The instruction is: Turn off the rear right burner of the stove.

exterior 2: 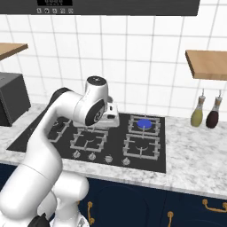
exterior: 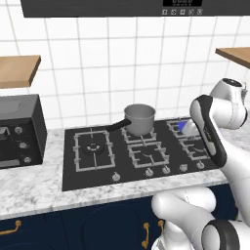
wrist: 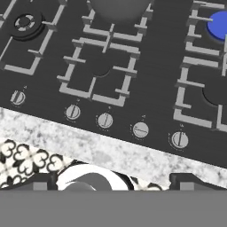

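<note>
With jaws spread and empty, the gripper is hovering above the stove's near edge while the far-right burner is flaming blue, risking turning a wrong knob in the close-set row.

From where I'm sitting the stove is glossy black glass with pale grey wire grates, and the rear right burner glows bright blue at its centre. The knobs along the front edge are small and silver. The saucepan is plain grey metal with a dark handle. The counter is white marble with grey veining, over navy cabinets with brass handles. The wall tiles are white. The oven at the left end is dark grey. Both shelves are light wood. The two bottles at the right end are olive-yellow and dark brown.
</note>
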You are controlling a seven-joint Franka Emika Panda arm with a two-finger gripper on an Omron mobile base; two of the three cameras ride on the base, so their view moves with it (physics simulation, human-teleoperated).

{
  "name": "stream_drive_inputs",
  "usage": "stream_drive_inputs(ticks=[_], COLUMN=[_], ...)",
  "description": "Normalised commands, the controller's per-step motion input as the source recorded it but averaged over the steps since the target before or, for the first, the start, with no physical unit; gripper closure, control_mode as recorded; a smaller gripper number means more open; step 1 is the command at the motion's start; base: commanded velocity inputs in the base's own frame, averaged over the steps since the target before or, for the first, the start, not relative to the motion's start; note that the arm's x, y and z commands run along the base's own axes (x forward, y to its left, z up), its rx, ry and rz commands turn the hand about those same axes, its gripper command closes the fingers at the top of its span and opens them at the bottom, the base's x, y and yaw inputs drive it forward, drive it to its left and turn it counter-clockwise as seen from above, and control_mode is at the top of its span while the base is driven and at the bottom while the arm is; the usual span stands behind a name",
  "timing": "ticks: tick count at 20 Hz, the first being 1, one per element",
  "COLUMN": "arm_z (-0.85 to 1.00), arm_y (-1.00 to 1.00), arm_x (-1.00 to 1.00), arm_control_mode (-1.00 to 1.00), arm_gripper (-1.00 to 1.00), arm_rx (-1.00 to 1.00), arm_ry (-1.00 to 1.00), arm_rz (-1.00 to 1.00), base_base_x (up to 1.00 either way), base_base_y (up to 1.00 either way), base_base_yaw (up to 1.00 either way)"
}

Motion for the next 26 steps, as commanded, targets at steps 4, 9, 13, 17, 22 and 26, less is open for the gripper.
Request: stream_drive_inputs(ticks=[4, 9, 13, 17, 22, 26], arm_z=[-0.25, -0.26, -0.28, -0.21, -0.17, -0.25], arm_y=[-0.08, -0.26, -0.03, 0.00, -0.01, -0.01], arm_x=[0.00, -0.01, 0.00, 0.00, 0.00, 0.01], arm_control_mode=[-1.00, -1.00, -1.00, -1.00, -1.00, -1.00], arm_gripper=[-1.00, -1.00, -1.00, -1.00, -1.00, -1.00], arm_rx=[-0.01, -0.02, -0.13, -0.16, -0.07, -0.02], arm_ry=[0.00, 0.00, 0.08, 0.05, 0.00, 0.00], arm_rz=[0.09, 0.11, 0.08, 0.12, 0.22, 0.32], base_base_x=[0.00, 0.00, 0.00, 0.00, 0.00, 0.00], base_base_y=[0.00, 0.00, 0.00, 0.00, 0.00, 0.00], base_base_yaw=[0.00, 0.00, 0.00, 0.00, 0.00, 0.00])
